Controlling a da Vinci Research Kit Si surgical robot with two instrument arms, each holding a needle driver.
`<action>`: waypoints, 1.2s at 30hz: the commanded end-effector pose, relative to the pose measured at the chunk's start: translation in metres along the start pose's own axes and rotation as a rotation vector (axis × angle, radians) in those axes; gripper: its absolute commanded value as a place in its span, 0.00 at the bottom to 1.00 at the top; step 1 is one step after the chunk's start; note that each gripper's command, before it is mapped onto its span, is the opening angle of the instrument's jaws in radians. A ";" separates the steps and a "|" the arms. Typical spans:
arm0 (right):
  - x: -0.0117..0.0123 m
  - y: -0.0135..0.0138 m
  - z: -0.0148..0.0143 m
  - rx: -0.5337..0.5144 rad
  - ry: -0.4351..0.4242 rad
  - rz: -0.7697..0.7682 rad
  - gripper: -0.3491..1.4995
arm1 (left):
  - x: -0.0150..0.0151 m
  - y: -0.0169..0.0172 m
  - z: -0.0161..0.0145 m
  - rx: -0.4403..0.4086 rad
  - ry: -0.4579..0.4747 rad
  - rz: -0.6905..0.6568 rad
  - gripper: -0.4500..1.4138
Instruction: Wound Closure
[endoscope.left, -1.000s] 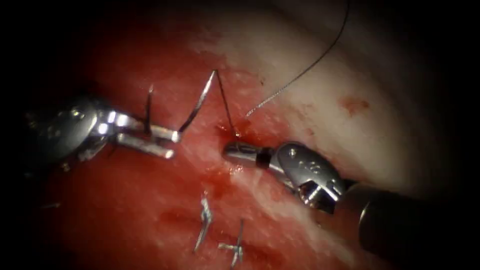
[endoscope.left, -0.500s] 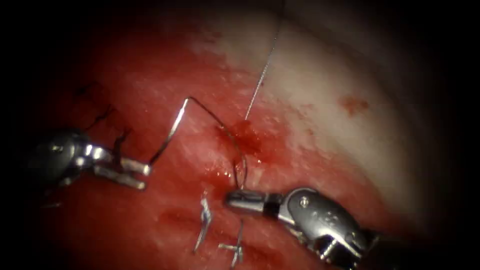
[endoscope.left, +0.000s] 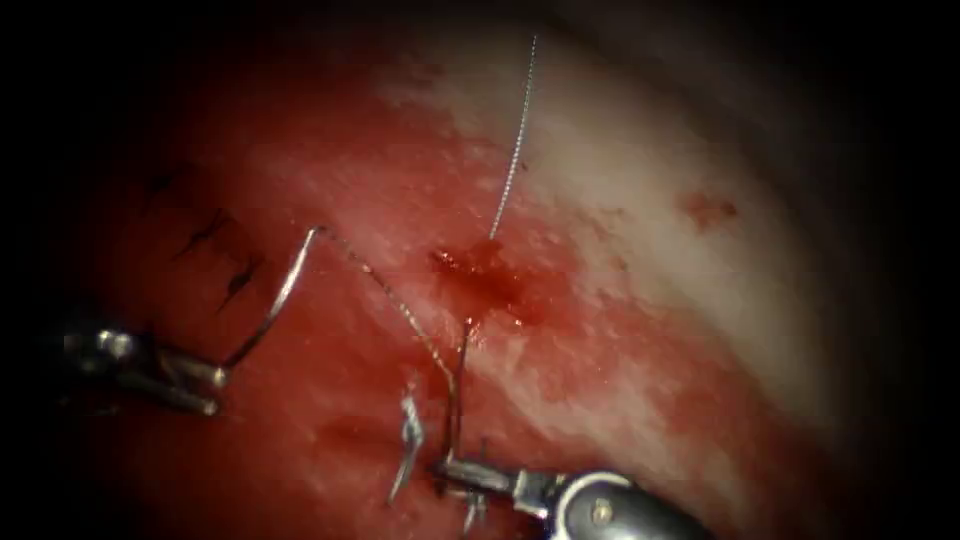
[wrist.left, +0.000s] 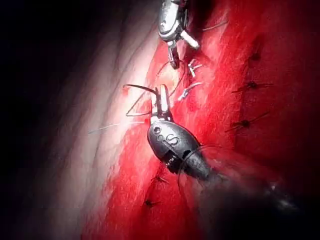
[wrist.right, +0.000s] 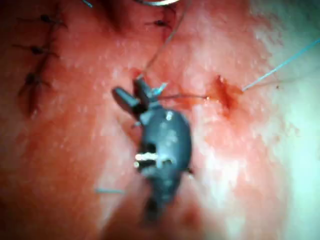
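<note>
Needle (endoscope.left: 272, 305) clamped near its end in my left end effector (endoscope.left: 212, 385), clear of tissue (endoscope.left: 640, 300); right end effector (endoscope.left: 462, 474) open with thread (endoscope.left: 455, 385) looped over a jaw, cut thread ends (endoscope.left: 408, 445) just beside it.

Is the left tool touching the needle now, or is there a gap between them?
Touching. In the endoscope view the left tool holds one end of the curved needle, which arcs clear of the tissue; the right tool is open with the thread looped over a jaw.
</note>
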 end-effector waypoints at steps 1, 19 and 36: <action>-0.0010 0.0018 0.0004 -0.007 0.000 -0.008 0.85 | -0.0003 -0.0003 0.0000 0.008 0.002 0.004 0.00; -0.0063 0.0125 0.0034 -0.143 -0.030 -0.057 0.85 | 0.0001 -0.0012 -0.0025 0.067 -0.017 0.013 0.00; -0.0077 0.0109 0.0028 -0.119 -0.056 -0.072 0.00 | -0.0006 -0.0018 -0.0019 0.079 -0.024 0.013 0.00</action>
